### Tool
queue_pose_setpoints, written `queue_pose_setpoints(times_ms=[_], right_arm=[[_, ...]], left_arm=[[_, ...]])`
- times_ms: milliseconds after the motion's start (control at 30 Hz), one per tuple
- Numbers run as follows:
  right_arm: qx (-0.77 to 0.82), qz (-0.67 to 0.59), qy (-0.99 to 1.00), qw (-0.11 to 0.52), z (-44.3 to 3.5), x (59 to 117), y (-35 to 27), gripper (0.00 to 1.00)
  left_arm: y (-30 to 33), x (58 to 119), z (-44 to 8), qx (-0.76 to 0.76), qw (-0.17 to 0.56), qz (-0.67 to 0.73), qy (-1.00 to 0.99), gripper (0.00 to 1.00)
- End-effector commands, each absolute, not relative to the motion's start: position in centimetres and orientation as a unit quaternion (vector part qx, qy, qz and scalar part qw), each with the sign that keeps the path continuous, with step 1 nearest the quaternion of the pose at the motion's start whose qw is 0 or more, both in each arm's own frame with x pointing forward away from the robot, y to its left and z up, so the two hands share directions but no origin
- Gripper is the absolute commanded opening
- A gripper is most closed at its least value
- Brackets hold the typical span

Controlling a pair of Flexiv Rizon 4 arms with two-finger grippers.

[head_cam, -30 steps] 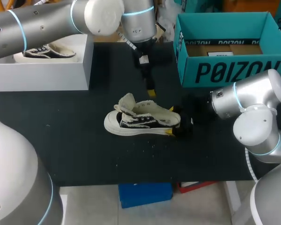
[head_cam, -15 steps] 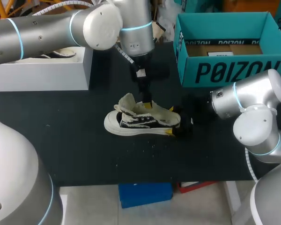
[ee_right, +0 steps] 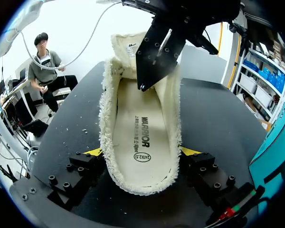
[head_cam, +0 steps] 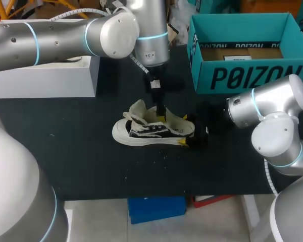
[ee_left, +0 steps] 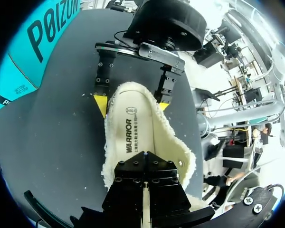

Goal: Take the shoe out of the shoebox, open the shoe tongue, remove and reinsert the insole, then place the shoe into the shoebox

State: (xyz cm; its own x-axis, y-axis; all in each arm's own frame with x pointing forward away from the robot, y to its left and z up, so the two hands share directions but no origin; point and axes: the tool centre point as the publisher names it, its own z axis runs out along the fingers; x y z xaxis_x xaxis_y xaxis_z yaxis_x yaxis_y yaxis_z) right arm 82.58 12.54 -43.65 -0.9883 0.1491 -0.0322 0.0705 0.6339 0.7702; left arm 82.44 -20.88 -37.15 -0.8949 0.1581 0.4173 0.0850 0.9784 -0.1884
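Shoe (head_cam: 151,130): lying on its sole at the middle of the table (head_cam: 81,161), toe toward 9 o'clock and heel toward 3 o'clock in the head view
Tongue (head_cam: 137,108): folded up and forward toward the toe, leaving the opening exposed
Insole (ee_right: 140,137): lying flat inside the shoe, printed side up
Right gripper (head_cam: 187,131): at 3 o'clock of the shoe, clamped on the heel, with one yellow tip against each side
Left gripper (head_cam: 160,117): pointing down from 12 o'clock into the shoe opening; fingers pressed together, tips at the insole just behind the tongue; cannot tell whether anything is pinched
Shoebox (head_cam: 252,78): teal, open-topped, at 1 o'clock of the shoe, well apart from it
White box (head_cam: 45,80): at 10 o'clock of the shoe, partly hidden under the left arm
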Motion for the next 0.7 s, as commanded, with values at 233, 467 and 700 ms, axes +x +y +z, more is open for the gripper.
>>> queue_pose_setpoints(times_ms=[233, 467, 700], right_arm=[[0.062, 0.423, 0.903, 0.047, -44.2, 82.6, 12.5, 0.00], [0.062, 0.423, 0.903, 0.047, -44.2, 82.6, 12.5, 0.00], [0.062, 0.423, 0.903, 0.047, -44.2, 82.6, 12.5, 0.00]], left_arm=[[-22.5, 81.5, -38.9, -0.060, 0.225, 0.060, -0.971, 0.00], [-22.5, 80.7, -39.9, -0.052, 0.237, 0.058, -0.968, 0.00], [-22.5, 79.9, -40.4, -0.048, 0.240, 0.059, -0.968, 0.00]])
